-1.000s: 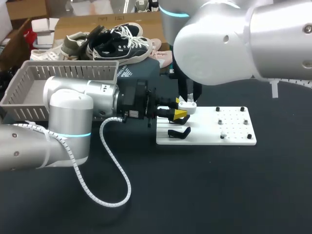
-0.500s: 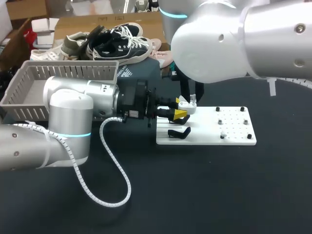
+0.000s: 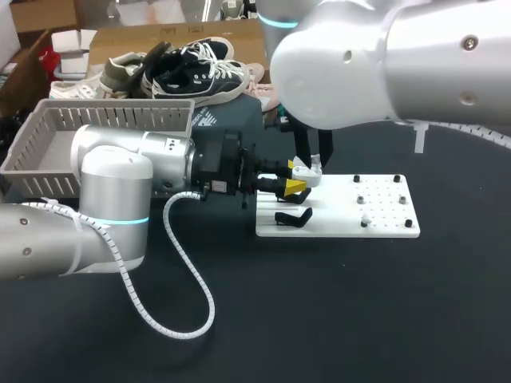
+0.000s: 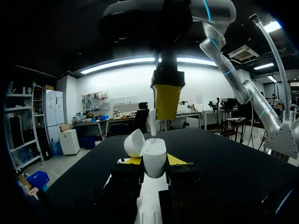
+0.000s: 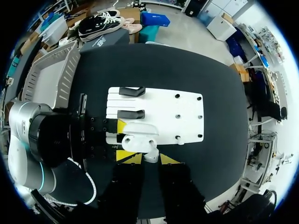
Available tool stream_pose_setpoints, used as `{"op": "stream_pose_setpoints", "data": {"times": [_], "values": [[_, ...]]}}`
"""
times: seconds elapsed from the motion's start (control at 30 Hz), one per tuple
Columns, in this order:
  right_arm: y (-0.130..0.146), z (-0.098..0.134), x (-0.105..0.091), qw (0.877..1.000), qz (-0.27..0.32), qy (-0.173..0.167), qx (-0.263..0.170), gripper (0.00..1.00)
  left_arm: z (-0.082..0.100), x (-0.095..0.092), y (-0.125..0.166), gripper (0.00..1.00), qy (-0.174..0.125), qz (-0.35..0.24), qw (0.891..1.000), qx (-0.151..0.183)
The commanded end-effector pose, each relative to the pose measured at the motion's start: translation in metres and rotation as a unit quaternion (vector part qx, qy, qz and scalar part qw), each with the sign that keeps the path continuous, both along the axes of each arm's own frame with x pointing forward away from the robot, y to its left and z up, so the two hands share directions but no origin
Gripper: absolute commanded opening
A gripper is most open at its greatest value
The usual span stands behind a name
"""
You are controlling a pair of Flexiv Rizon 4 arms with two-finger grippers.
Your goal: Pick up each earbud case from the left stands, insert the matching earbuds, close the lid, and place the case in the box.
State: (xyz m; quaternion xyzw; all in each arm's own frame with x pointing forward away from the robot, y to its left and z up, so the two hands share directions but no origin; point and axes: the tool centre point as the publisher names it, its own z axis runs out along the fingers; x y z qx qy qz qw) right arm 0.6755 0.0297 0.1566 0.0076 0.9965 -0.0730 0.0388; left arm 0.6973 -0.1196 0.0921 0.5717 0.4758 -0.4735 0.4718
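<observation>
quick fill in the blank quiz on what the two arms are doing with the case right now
1. The left gripper is shut on the earbud case, whose lid is ____.
2. The right gripper holds a small white ____ just above the case.
3. The black stands sit on a ____ board.

Missing words: open; earbud; white
</observation>
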Motion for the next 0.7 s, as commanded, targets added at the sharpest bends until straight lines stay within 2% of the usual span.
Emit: {"op": "stream_pose_setpoints", "data": {"times": [0.03, 0.7], "values": [[0.0002, -0.0015, 0.0018, 1.0, -0.001, 0.003, -0.002, 0.0, -0.0005, 0.0008, 0.0001, 0.0, 0.0, -0.001, 1.0, -0.001], [0.0001, -0.0101, 0.0031, 1.0, -0.001, 0.007, -0.009, 0.0, -0.0005, 0.0008, 0.0001, 0.0, 0.0, -0.001, 1.0, -0.001]]}}
